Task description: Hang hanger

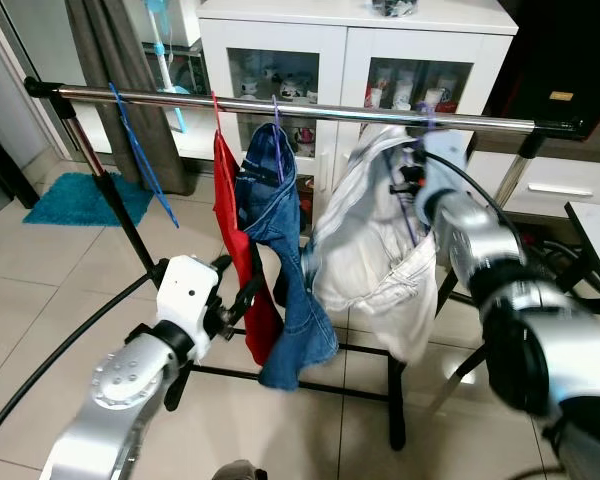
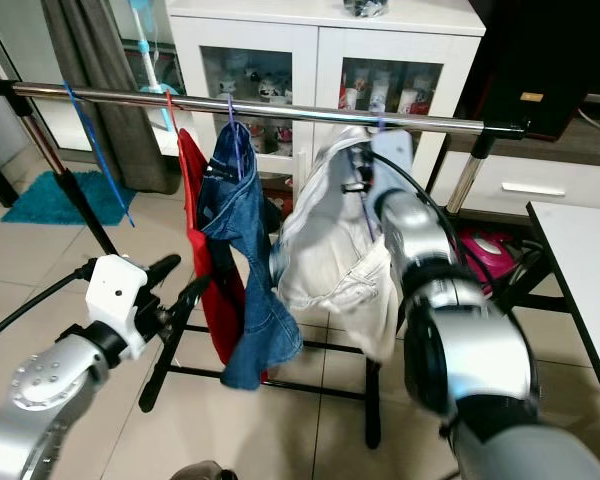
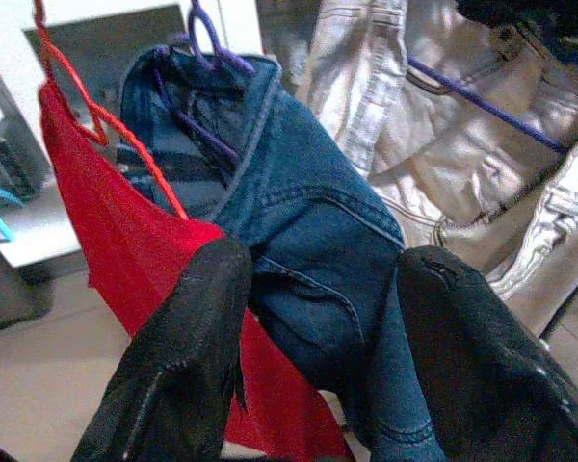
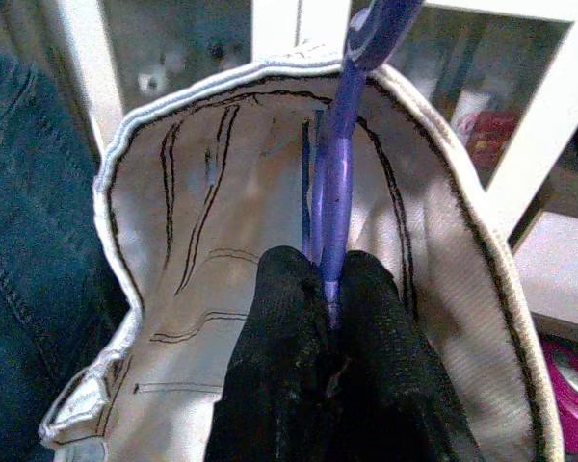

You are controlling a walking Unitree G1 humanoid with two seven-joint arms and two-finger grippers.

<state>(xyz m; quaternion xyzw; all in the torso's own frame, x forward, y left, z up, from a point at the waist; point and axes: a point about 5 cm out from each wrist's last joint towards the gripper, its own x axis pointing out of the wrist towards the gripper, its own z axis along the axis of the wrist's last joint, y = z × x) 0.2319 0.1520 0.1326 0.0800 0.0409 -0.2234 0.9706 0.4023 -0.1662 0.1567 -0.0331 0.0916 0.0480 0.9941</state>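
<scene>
Left eye view. The right gripper is raised to just under the rail, its fingers buried in the collar of the white garment. The purple hanger carrying that garment rises from the gripper, and its hook appears to sit over the rail directly above; seating cannot be confirmed at this size. Towards the robot's left of this gripper hang the blue jeans, then the red garment, then a bare blue hanger. The left gripper hangs low, beside the red garment.

Right eye view. Same arrangement. The hook meets the rail just above the right gripper, and the garment drapes below and around it.

Left wrist view. The left gripper's two black fingers stand well apart with nothing between them. Beyond them hang the jeans and the red garment, neither touched.

Right wrist view. The right gripper's fingers are pressed together on the stem of the purple hanger, which runs straight up from between them; the white garment's open collar rings the gripper.

Assessment. The hang is not yet done, as the hanger is still held: garment and hanger are up at the rail with the hook seemingly over it. Outstanding, in my judgement: confirm the hook bears the weight, release the stem, and draw the right gripper down out of the collar without dragging the garment.
</scene>
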